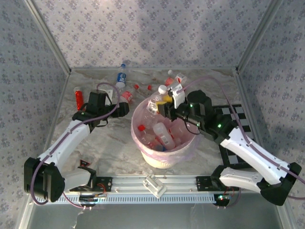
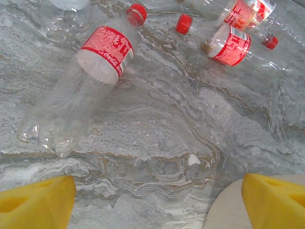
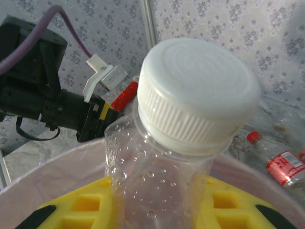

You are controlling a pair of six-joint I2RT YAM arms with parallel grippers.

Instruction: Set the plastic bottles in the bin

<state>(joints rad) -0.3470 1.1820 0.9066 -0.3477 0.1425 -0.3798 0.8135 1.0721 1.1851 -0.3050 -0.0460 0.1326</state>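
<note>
bottles in bin, loose bottles behind it on table

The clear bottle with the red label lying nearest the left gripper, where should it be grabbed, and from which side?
Probably the clear body just below the label of the red-label bottle, from above. It lies on its side, slanting, so the open left gripper should turn to straddle its width.
</note>
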